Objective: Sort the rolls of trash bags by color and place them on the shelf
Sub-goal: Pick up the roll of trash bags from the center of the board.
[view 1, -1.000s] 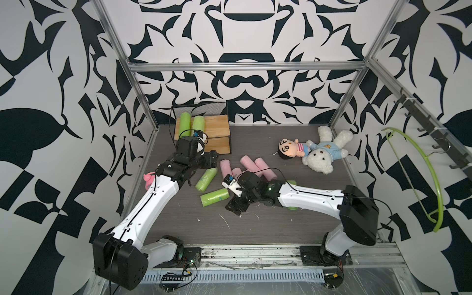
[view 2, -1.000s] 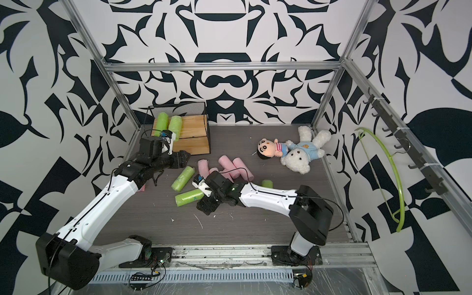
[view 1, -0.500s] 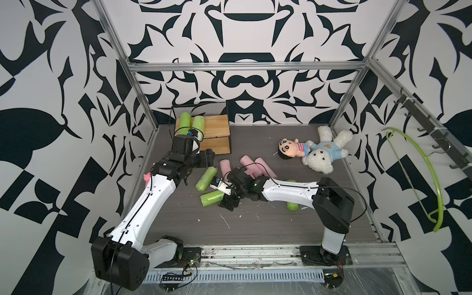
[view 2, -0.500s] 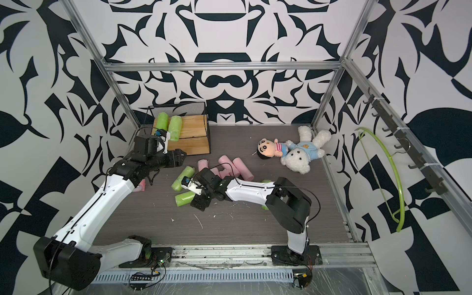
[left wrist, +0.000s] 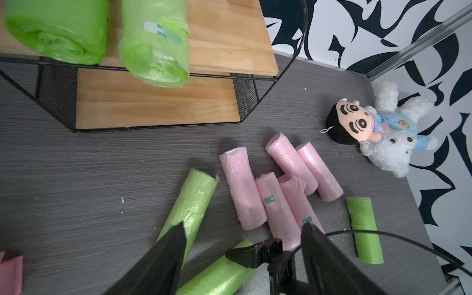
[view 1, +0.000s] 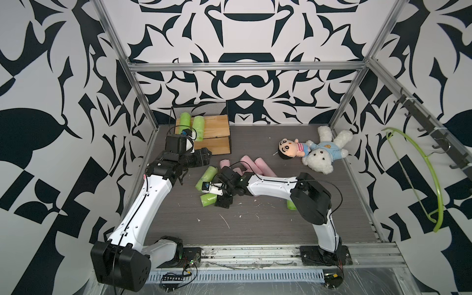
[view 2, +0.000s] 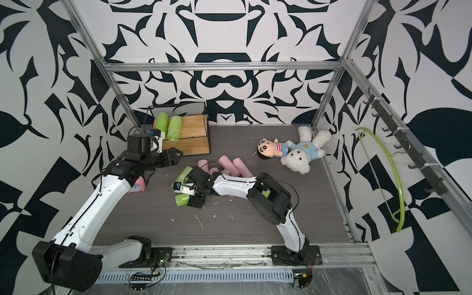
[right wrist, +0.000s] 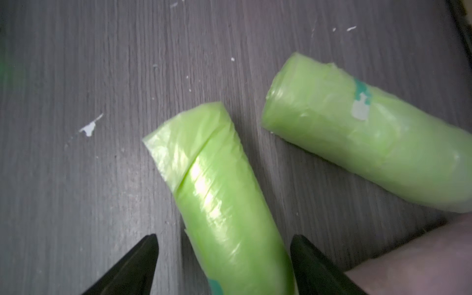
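Two lime-green rolls (view 1: 185, 119) (view 1: 198, 127) lie on the top board of the shelf (view 1: 217, 127), also in the left wrist view (left wrist: 58, 28) (left wrist: 155, 48). On the floor my right gripper (view 1: 219, 201) (right wrist: 224, 237) stands open astride a green roll (view 1: 208, 200) (right wrist: 217, 184), with a gap showing on one side. A second green roll (view 1: 208, 176) (right wrist: 370, 143) lies just beyond it. Several pink rolls (view 1: 252, 164) (left wrist: 281, 184) cluster behind my right wrist. Another green roll (view 1: 290, 205) (left wrist: 365, 229) pokes out under the right arm. My left gripper (view 1: 207, 157) (left wrist: 242, 226) hovers open and empty in front of the shelf.
A doll (view 1: 291, 149) and a white teddy (view 1: 324, 153) lie at the back right. A pink object (view 2: 138, 187) sits on the floor under my left arm. A green hanger (view 1: 431, 178) hangs on the right wall. Small white scraps (view 1: 224, 221) dot the front floor.
My right arm has swung left, carrying its open gripper along the floor until it sits astride the green roll. The left gripper has hardly moved.
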`<state>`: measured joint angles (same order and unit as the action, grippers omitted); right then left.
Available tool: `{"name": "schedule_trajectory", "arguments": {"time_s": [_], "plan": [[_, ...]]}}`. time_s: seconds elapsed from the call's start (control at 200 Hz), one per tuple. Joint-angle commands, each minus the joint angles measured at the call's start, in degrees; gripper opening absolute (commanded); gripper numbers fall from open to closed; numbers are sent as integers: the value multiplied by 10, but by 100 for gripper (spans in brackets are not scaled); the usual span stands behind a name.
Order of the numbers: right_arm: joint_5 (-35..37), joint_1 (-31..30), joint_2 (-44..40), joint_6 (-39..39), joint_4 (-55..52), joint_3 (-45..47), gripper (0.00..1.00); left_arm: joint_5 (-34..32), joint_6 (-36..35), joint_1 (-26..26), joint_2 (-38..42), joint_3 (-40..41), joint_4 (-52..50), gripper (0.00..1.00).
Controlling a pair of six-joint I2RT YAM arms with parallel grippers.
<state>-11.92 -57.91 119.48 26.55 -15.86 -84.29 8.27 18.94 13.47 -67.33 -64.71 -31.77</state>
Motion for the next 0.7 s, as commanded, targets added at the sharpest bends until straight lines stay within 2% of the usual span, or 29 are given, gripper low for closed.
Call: {"name": "schedule_trajectory", "arguments": {"time_s": [0.0, 0.17, 0.445, 0.695], "plan": [[12, -5, 2, 41, -33, -30, 83, 23, 1, -5, 14, -17, -14, 78], [58, -19, 14, 70, -38, -37, 70, 58, 5, -10, 15, -17, -17, 78], [108, -39, -20, 56, -27, 12, 47, 122, 13, -10, 26, -10, -26, 78], [146, -48, -106, 3, 12, 95, 38, 179, 16, -10, 39, 4, -17, 78]]}}
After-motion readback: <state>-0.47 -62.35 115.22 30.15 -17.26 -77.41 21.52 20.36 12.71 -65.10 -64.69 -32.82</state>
